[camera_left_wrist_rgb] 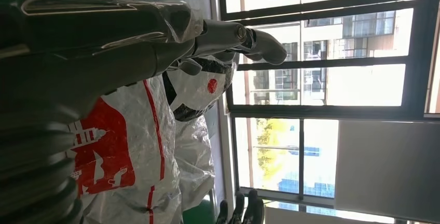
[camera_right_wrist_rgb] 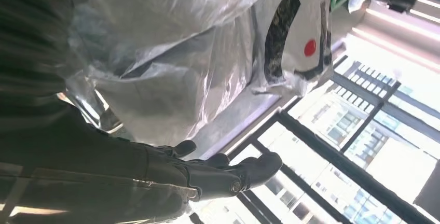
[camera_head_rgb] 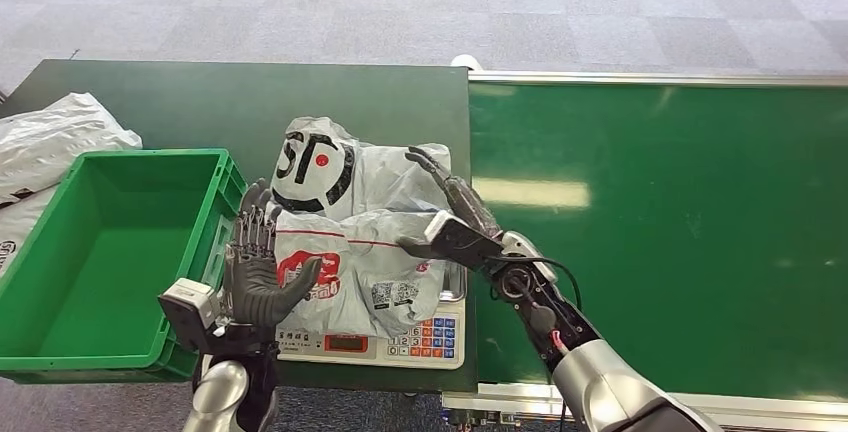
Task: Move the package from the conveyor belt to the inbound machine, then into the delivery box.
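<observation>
The package (camera_head_rgb: 360, 242) is a crumpled white-grey plastic mailer with a black logo and red print. It lies on the scale of the inbound machine (camera_head_rgb: 430, 337), covering most of the platform. At its left edge stands my left hand (camera_head_rgb: 258, 267), palm toward the bag, fingers upright and spread, thumb against the red print. My right hand (camera_head_rgb: 455, 217) lies along the bag's right side with its fingers stretched out flat. The left wrist view has the red print (camera_left_wrist_rgb: 129, 146) beside my left hand's fingers (camera_left_wrist_rgb: 228, 40). The right wrist view has the bag (camera_right_wrist_rgb: 197, 53) next to my right hand (camera_right_wrist_rgb: 218, 175).
A green delivery box (camera_head_rgb: 110, 252) stands empty just left of the scale. More white packages (camera_head_rgb: 50, 142) lie beyond it at the far left. The green conveyor belt (camera_head_rgb: 680, 222) runs along the right. The dark green table (camera_head_rgb: 220, 102) extends behind the scale.
</observation>
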### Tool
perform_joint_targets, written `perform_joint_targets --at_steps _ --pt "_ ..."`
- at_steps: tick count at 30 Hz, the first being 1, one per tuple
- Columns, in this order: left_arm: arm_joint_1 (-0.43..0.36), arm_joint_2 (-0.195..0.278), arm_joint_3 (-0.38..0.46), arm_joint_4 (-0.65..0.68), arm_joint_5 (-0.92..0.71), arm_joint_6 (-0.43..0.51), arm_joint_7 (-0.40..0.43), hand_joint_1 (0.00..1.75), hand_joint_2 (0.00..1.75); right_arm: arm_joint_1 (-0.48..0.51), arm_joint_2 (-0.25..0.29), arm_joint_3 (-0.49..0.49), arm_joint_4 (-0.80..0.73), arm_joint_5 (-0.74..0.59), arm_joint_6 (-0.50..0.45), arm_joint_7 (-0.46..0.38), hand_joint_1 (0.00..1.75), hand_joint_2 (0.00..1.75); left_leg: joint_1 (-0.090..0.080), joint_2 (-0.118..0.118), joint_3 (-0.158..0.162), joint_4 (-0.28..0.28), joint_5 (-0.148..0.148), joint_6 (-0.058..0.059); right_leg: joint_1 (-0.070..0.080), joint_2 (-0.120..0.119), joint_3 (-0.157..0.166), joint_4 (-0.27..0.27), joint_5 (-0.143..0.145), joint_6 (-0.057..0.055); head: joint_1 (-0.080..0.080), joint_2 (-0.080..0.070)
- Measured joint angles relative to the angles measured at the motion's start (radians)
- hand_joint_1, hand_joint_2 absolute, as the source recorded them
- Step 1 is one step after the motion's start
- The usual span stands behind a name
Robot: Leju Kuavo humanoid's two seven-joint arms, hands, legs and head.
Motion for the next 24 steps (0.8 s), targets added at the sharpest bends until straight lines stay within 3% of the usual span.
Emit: perform_joint_targets --at_steps 8,14,24 --pt "0.003 0.001 0.005 0.003 -0.001 0.007 -0.018 0.00 1.75 0.080 -0.025 -0.108 -0.135 -0.073 -0.022 -0.009 0.00 1.75 0.000 0.000 0.000 0.000 0.000 0.000 0.000 0.000 0.000 0.000 0.000 0.000 0.000 0.000" --pt "0.001 0.005 -0.012 0.012 -0.021 0.002 0.005 0.00 1.75 0.175 -0.056 -0.227 -0.257 -0.174 -0.055 0.029 0.00 1.75 0.000 0.000 0.000 0.000 0.000 0.000 0.000 0.000 0.000 0.000 0.000 0.000 0.000 0.000" --pt "-0.006 0.005 -0.036 0.021 -0.040 -0.001 0.028 0.00 1.75 0.229 -0.080 -0.301 -0.316 -0.222 -0.061 0.068 0.00 1.75 0.000 0.000 0.000 0.000 0.000 0.000 0.000 0.000 -0.001 0.000 0.000 0.000 0.000 0.000"
